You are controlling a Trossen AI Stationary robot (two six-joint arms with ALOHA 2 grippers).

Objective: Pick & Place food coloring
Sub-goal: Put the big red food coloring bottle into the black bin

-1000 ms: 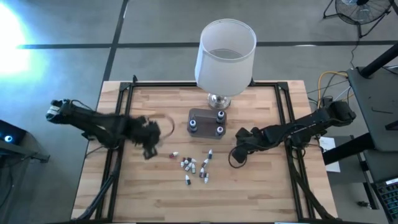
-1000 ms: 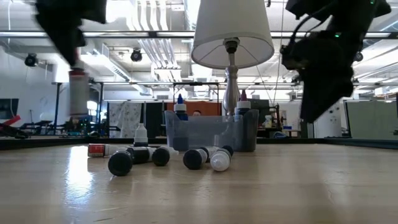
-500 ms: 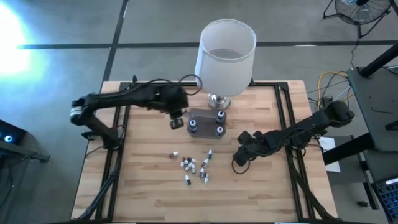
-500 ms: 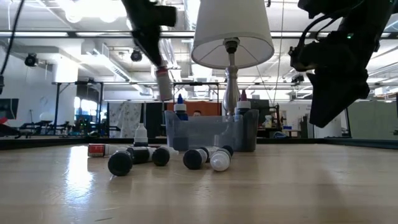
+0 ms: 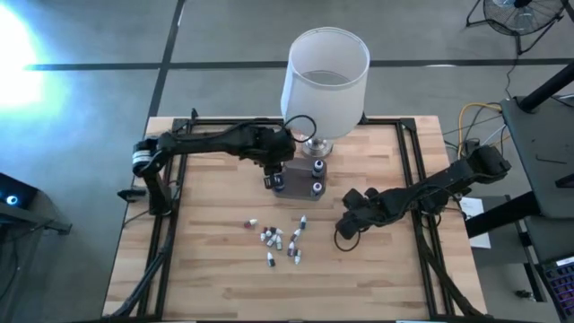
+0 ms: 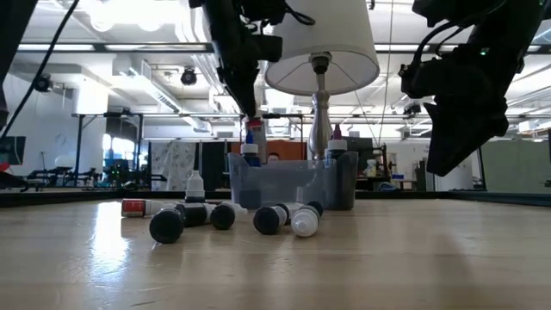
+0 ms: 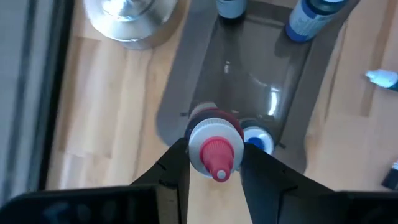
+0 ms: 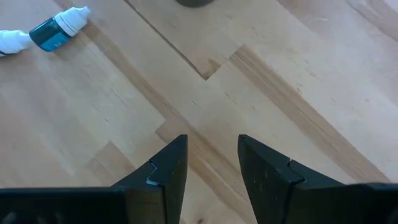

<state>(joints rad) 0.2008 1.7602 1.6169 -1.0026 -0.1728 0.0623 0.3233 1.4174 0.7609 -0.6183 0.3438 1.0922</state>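
Note:
My left gripper point(image 5: 272, 176) is shut on a red-tipped food coloring bottle point(image 7: 215, 147) and hangs over the left end of the clear tub point(image 5: 299, 165). In the low view this gripper point(image 6: 250, 116) is just above the tub's rim. Three bottles stand upright in the tub's corners point(image 7: 307, 17). Several more food coloring bottles point(image 5: 280, 239) lie loose on the wood nearer the front. My right gripper point(image 5: 343, 230) stands open to the right of that cluster, above bare wood point(image 8: 212, 168), with nothing between its fingers. My left gripper pinches the bottle between its two fingers, which sit on opposite sides by the white collar point(image 7: 194, 142). The fingers slant steeply down from above. The bottle is lifted clear over the tub, red tip point(image 7: 219, 167) up toward the wrist; its body is hidden behind the collar.
A lamp with a big white shade point(image 5: 325, 72) and a metal foot point(image 7: 127, 18) stands right behind the tub. A blue bottle point(image 8: 57, 28) lies ahead of the right gripper. Black rails run along the table's left and right sides point(image 5: 170, 215).
My left gripper has swept from the table's left side toward the right and far edge, to the tub's left end, rolling its wrist on the way. It has carried the red-tipped bottle with it, clear of the table. The right arm has stayed in place.

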